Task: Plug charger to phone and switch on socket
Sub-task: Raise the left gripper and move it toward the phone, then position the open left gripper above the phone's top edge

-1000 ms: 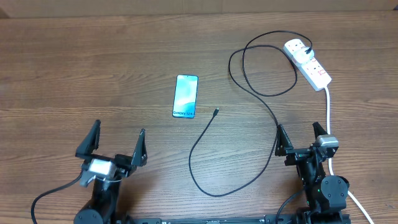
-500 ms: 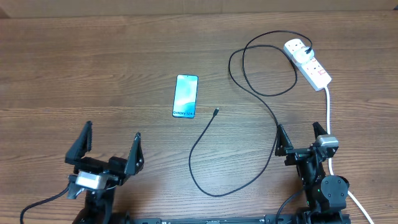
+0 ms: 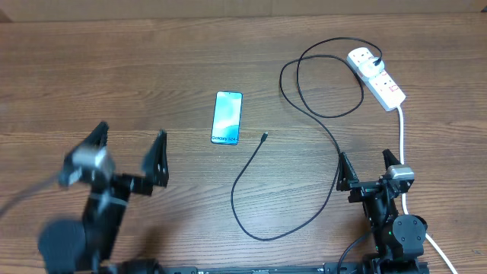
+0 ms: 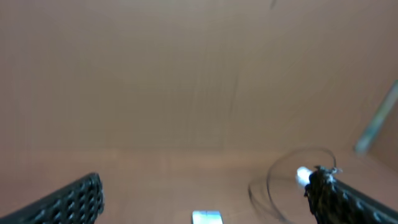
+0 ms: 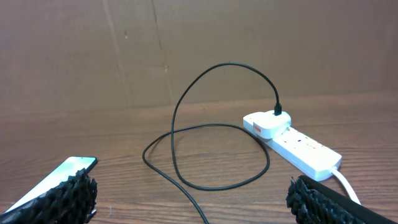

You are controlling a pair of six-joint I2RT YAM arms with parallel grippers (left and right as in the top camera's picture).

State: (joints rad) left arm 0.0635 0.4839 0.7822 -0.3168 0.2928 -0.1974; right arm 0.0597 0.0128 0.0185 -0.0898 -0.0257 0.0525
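The left gripper and the right gripper both stand open and empty. The charger has its plug in the socket. Its tip lies near the phone, not joined. Connecting and switching remain.

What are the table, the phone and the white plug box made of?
The table looks like wood, or a wood-look top: brown grain lines, dull finish. The phone probably has a glass front: flat, smooth, glowing blue. The socket is probably hard plastic: plain white, smooth, with rounded edges.
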